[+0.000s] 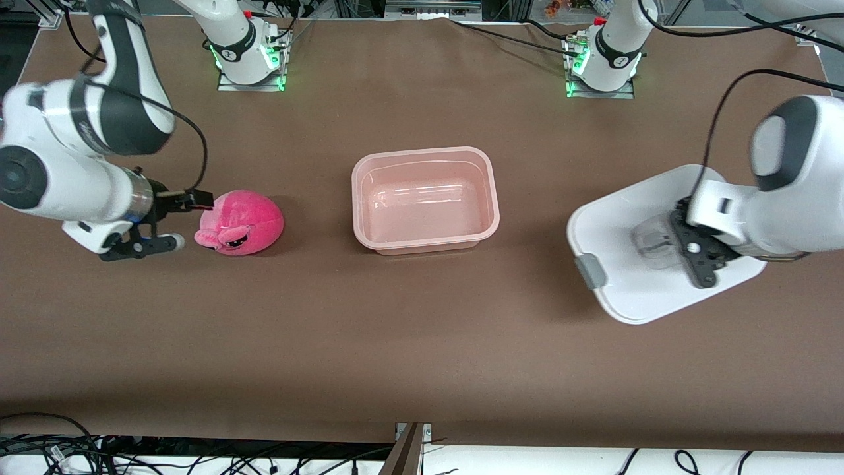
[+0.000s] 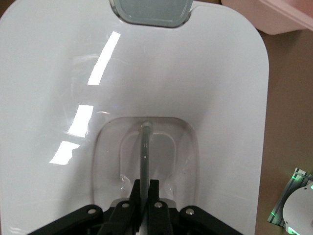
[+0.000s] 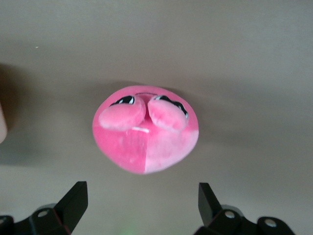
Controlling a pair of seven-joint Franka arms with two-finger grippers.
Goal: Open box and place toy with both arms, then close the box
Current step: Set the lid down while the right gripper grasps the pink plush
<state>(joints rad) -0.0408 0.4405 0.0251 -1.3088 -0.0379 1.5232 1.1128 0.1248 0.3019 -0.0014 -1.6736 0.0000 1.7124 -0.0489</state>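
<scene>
The box's pinkish base (image 1: 357, 198) stands open and empty at the table's middle. Its white lid (image 1: 613, 277) with a grey side clip (image 1: 591, 271) is off the base, toward the left arm's end of the table. My left gripper (image 1: 689, 249) is shut on the lid's clear centre handle (image 2: 145, 147); in the left wrist view the lid (image 2: 205, 78) fills the frame in front of the gripper (image 2: 145, 188). The pink plush toy (image 1: 242, 221) lies toward the right arm's end. My right gripper (image 1: 186, 221) is open high above it and to one side, not touching. In the right wrist view the toy (image 3: 145, 134) lies ahead of the gripper (image 3: 142, 200).
The two arm bases (image 1: 247, 56) (image 1: 603, 63) stand along the table's edge farthest from the front camera. A corner of the box base (image 2: 274, 14) shows in the left wrist view. Cables lie below the table's near edge (image 1: 66, 448).
</scene>
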